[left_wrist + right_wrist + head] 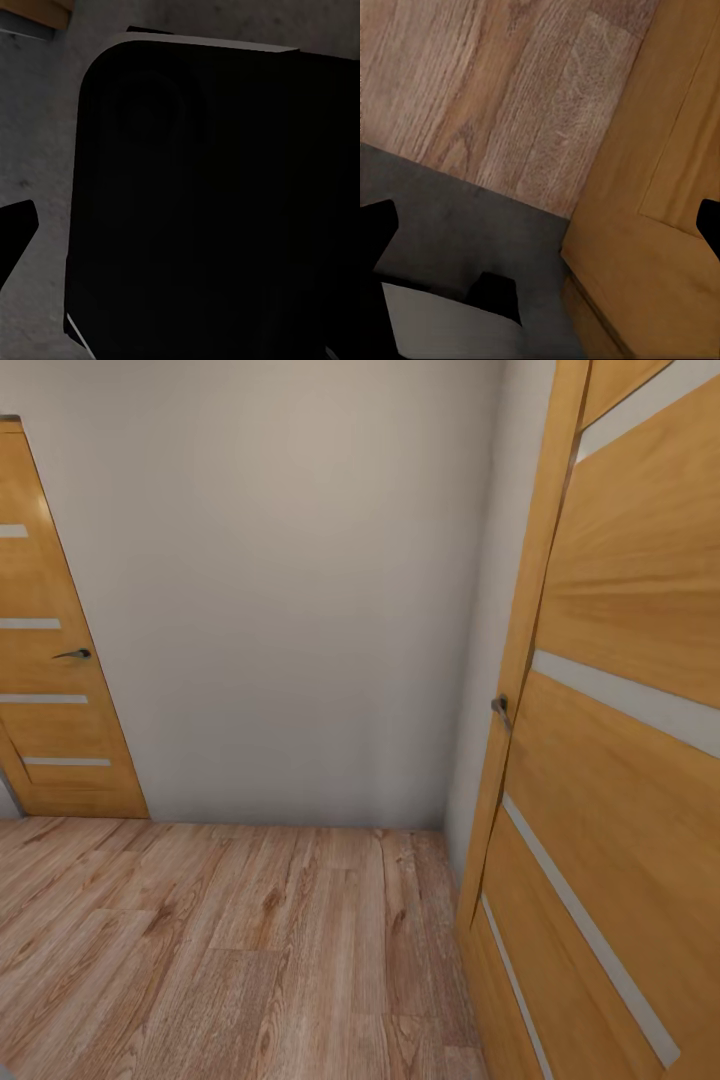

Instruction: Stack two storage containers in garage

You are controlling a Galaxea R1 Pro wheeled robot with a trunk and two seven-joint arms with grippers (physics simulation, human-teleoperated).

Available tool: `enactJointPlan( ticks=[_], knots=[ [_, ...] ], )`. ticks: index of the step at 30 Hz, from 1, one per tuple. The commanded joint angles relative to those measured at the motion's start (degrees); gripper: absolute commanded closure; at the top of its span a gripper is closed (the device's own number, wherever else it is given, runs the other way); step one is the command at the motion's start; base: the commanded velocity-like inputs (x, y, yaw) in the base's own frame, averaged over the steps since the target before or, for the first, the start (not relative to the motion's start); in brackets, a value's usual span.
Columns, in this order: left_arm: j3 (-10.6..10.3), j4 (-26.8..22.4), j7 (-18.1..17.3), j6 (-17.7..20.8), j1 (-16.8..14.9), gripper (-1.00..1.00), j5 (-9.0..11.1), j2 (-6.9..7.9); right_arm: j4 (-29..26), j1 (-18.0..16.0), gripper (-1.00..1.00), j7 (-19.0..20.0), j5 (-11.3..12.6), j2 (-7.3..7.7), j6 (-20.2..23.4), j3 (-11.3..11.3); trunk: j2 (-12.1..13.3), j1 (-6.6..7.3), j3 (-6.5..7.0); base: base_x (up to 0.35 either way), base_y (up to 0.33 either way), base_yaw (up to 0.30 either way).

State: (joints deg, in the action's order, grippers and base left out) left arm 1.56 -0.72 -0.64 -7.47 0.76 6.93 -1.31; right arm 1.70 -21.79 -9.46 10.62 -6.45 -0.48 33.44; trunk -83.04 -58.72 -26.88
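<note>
Containers: whereabouts not to be told from here. Grey floor (pixel 450 217) underfoot in the right wrist view, meeting planks (pixel 495 75) along a straight sill, so probably standing in the garage doorway and looking out.

Right tool (pixel 542 223) with fingers apart, bare floor and door (pixel 660 225) between the tips, nothing clamped. Left tool (pixel 180 232) not to be judged: one dark fingertip (pixel 15 232) against grey floor, the other lost against a dark body (pixel 210 187), likely the robot's own.

Risks, as a guess: door leaf very near on the right, its handle (pixel 500 707) jutting toward the path. Clipping it with the right arm or the base likely if driven forward without swinging left. Could shove the leaf or stall the base. Blank wall (pixel 300 610) close ahead too, so little room to turn. Far door (pixel 50 660) at the left shut.

Head view alone: wall, both doors, the room ahead. Right wrist alone: the sill between grey and planks, and how near the door's foot sits. Left wrist alone: grey floor beside the dark body
</note>
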Motion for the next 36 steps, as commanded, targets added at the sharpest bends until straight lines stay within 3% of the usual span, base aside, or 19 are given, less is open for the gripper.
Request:
enactJointPlan(
  ticks=[1,9,19,28,36],
  knots=[
    [0.1,-0.1,-0.1,-0.1,0.0,-1.00,0.5,-0.01,0.1,0.4,-1.00,0.6,0.5,0.35,-0.1,0.5,0.0,0.00,-0.04,0.000,0.000,0.000],
    [0.1,-0.1,-0.1,-0.1,0.0,-1.00,0.5,-0.01,0.1,2.2,-1.00,4.5,0.6,3.15,-0.1,0.5,0.0,0.00,-0.04,0.000,0.000,0.000],
    [0.1,-0.1,-0.1,-0.1,0.0,-1.00,0.5,-0.01,0.1,5.8,-1.00,6.3,4.1,6.81,-0.2,0.5,0.0,0.00,-0.04,0.000,0.000,0.000],
    [0.1,-0.1,-0.1,-0.1,0.0,-1.00,0.5,-0.01,0.1,9.3,-1.00,6.7,4.6,8.52,-0.2,0.5,0.0,0.00,-0.04,0.000,0.000,0.000],
    [0.1,-0.1,-0.1,-0.1,0.0,-1.00,0.5,-0.01,0.1,12.9,-1.00,6.7,4.5,8.89,-0.2,0.5,0.0,0.00,-0.04,0.000,0.000,0.000]
  ],
)
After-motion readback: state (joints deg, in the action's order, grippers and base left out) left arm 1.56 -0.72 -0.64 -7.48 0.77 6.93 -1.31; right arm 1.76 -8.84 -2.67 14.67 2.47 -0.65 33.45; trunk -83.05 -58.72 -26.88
